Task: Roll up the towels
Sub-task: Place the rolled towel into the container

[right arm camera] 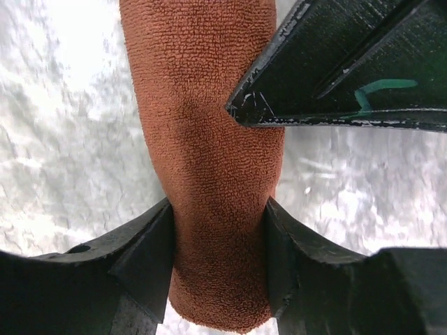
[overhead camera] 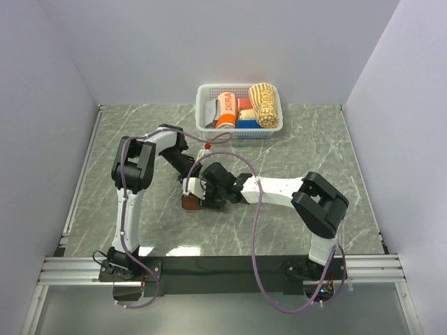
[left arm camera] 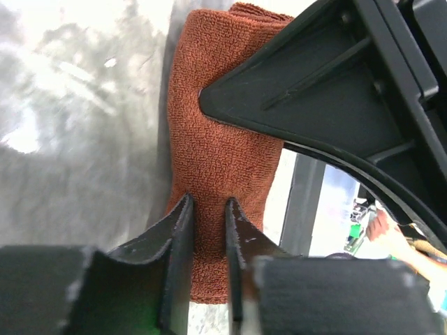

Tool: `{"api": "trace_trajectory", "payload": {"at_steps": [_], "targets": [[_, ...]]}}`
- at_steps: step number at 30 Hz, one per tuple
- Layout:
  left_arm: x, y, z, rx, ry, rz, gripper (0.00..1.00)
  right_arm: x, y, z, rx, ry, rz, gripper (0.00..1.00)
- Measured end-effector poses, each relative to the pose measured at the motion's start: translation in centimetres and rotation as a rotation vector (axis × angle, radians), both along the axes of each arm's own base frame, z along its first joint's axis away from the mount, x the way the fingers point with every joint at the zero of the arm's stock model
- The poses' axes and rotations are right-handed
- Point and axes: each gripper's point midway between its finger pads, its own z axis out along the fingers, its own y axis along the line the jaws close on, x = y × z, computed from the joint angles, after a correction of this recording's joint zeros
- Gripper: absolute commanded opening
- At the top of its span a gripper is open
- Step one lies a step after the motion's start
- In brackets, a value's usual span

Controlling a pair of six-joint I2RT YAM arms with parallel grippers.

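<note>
**A:** Where is the rust-brown towel (overhead camera: 189, 203) at this moment?

**B:** It lies on the grey marble table (overhead camera: 328, 160), a little left of the middle of the top view. It is rolled into a thick tube. Both arms meet over it, so from above only a small brown corner shows.

**A:** What does the right gripper (right arm camera: 218, 234) do?

**B:** In its wrist view the roll runs from the top of the frame down to the bottom. The two black fingers stand low in the frame, one on each side of the roll. They touch the cloth on both sides, and the roll is narrower between them, so the jaws are clenched on the towel.

**A:** And the left gripper (left arm camera: 208, 213)?

**B:** Its jaws stand close together at the bottom of its wrist view, with a narrow ridge of brown cloth between them. They pinch the towel there. One finger of the right gripper crosses the upper right of that frame, and its tip lies on the roll.

**A:** And the other towel?

**B:** The cream-yellow towel (overhead camera: 265, 105) is rolled and lies in the white basket (overhead camera: 202, 118), in the upper middle of the top view. It is at the right end of the basket. An orange roll (overhead camera: 225, 110) with the letters "DORA" is left of the basket's middle.
</note>
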Motion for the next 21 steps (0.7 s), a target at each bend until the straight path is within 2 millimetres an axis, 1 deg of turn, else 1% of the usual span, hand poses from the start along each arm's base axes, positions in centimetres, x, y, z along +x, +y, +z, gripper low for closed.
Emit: {"api": "trace_trajectory", "payload": {"at_steps": [1,3,4,8,9,10,12,13,15,17,19,21], "targets": [[0.2,0.2,0.0,0.000,-0.004,0.006,0.34,0.1,0.2,0.0,0.004,0.016,0.000,0.19],[0.5,0.8,-0.2,-0.005,-0.015,0.025,0.40,0.2,0.6,0.0,0.013,0.042,0.001,0.00],[0.6,1.1,-0.2,-0.007,-0.024,0.036,0.46,0.2,0.7,0.0,0.020,0.054,0.001,0.00],[1.0,3.4,0.0,-0.006,-0.094,0.085,0.57,-0.5,1.5,0.2,0.056,0.105,0.003,0.00],[1.3,4.3,0.0,0.002,-0.123,0.101,0.60,-0.7,1.6,0.2,0.064,0.122,-0.002,0.00],[1.6,5.1,0.1,0.012,-0.147,0.113,0.61,-0.8,1.5,0.2,0.066,0.133,-0.007,0.00],[2.7,7.6,0.6,0.042,-0.227,0.158,0.62,-1.1,1.3,0.3,0.074,0.170,-0.026,0.00],[3.3,8.7,1.1,0.052,-0.265,0.184,0.65,-1.2,1.1,0.3,0.080,0.195,-0.042,0.00],[4.8,10.9,2.3,0.066,-0.361,0.247,0.67,-1.2,0.5,0.4,0.090,0.248,-0.076,0.00],[6.0,12.5,4.0,0.076,-0.460,0.299,0.68,-1.0,-0.7,0.5,0.097,0.320,-0.135,0.00],[7.0,13.4,6.4,0.083,-0.569,0.337,0.68,-0.3,-2.4,0.8,0.099,0.402,-0.226,0.00],[7.8,13.4,9.0,0.075,-0.671,0.360,0.69,0.8,-3.8,1.4,0.112,0.467,-0.316,0.00]]}}
